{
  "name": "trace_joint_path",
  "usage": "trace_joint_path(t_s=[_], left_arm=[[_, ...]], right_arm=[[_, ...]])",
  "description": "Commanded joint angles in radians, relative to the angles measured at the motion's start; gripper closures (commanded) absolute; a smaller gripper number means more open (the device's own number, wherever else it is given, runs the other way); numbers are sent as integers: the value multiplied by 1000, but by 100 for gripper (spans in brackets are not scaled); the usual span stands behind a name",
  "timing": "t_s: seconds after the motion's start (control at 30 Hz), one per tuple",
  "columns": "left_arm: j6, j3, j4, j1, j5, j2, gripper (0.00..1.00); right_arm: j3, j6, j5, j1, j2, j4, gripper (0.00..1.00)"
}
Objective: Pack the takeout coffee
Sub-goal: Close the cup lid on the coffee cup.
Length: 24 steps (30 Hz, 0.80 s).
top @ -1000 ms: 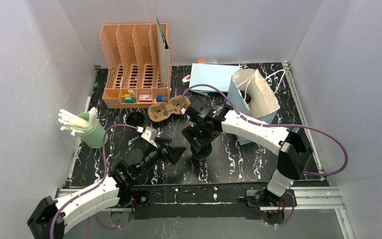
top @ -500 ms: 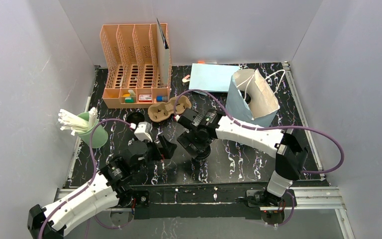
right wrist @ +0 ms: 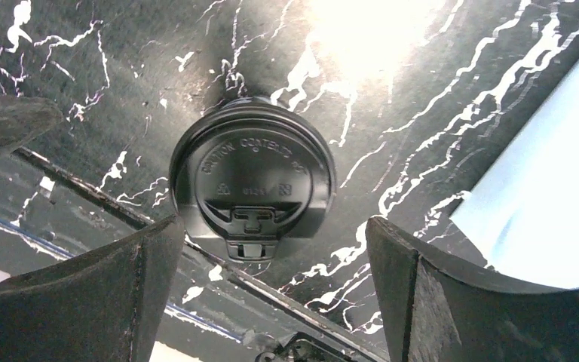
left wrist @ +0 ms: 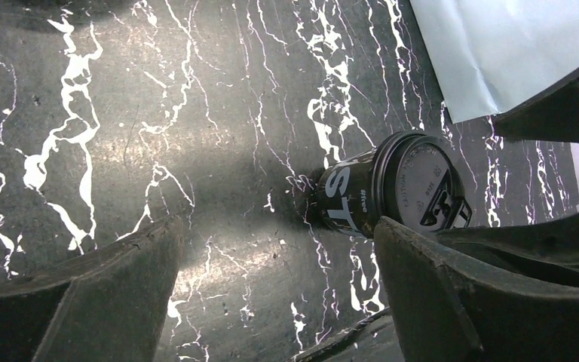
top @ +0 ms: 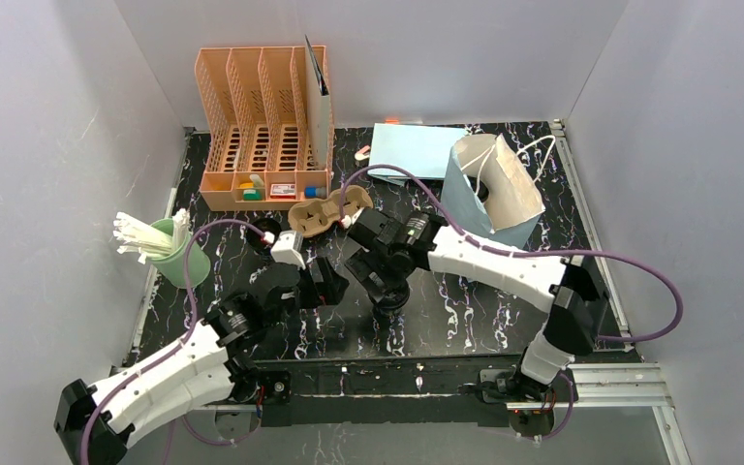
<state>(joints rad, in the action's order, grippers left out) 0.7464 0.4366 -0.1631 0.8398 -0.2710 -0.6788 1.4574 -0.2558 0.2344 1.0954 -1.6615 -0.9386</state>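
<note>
Marbled table, right claw splayed over cup, left claw alongside

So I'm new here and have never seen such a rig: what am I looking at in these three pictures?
Two robot arms sit at a table's near edge. One picture looks down from above; the other two come from a camera on each wrist. On the black table stand an orange organiser, a green cup of white sticks, a brown pulp carrier, a light-blue paper bag and a lidded coffee cup. The right hand hangs open over that cup; the left hand is open beside it. Neither holds anything.
</note>
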Motion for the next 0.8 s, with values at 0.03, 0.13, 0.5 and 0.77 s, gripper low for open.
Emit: trace_joint_path(t_s=[0.03, 0.13, 0.5, 0.77], left_arm=[[-24, 85, 24, -6, 20, -86, 15], [-35, 123, 43, -17, 52, -150, 25], [-186, 308, 84, -49, 243, -373, 54], [-289, 358, 143, -51, 438, -513, 65]], right_arm=[[-13, -71, 129, 0, 123, 6, 2], [-79, -154, 153, -7, 215, 64, 6], [-281, -714, 197, -11, 402, 166, 52], [-340, -924, 222, -11, 372, 150, 60]])
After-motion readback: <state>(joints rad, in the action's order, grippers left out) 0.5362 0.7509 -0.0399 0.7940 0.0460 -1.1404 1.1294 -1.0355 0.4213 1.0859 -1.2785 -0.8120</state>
